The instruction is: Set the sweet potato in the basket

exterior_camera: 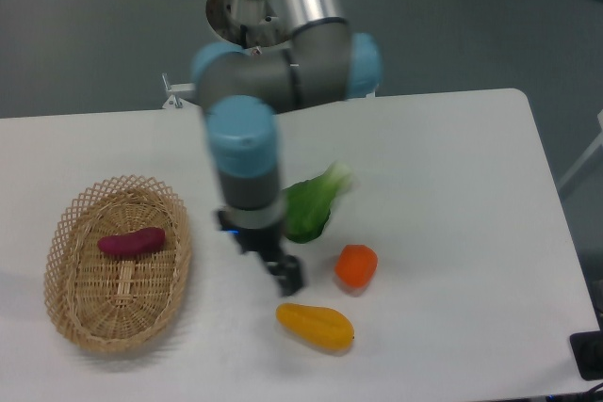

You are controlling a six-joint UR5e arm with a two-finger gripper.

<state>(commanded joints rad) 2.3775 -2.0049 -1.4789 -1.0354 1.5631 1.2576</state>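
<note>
The sweet potato [132, 242] lies inside the basket [66, 313], in the upper half, on the woven floor and apart from the rim. Judged from that, the task looks done.

My gripper [285, 277] hangs high over the worktop [452, 157], well apart from the basket, in the picture just above and to the left of the yellow vegetable [316, 325] and close beside the round orange one [356, 265]. It carries nothing that I can see. The picture is blurred here and the fingers read as one dark block, so I cannot tell whether they are parted or together.

The risk I see is not at the basket but under my wrist. My forearm covers part of the green leafy vegetable [316, 204], and the gripper sits well above three loose items. If I drop much lower and sweep sideways, I may nudge the yellow vegetable or roll the orange one toward the near edge. Staying at this height seems the safer way out. The basket itself is light, but nothing of mine is near it.
</note>
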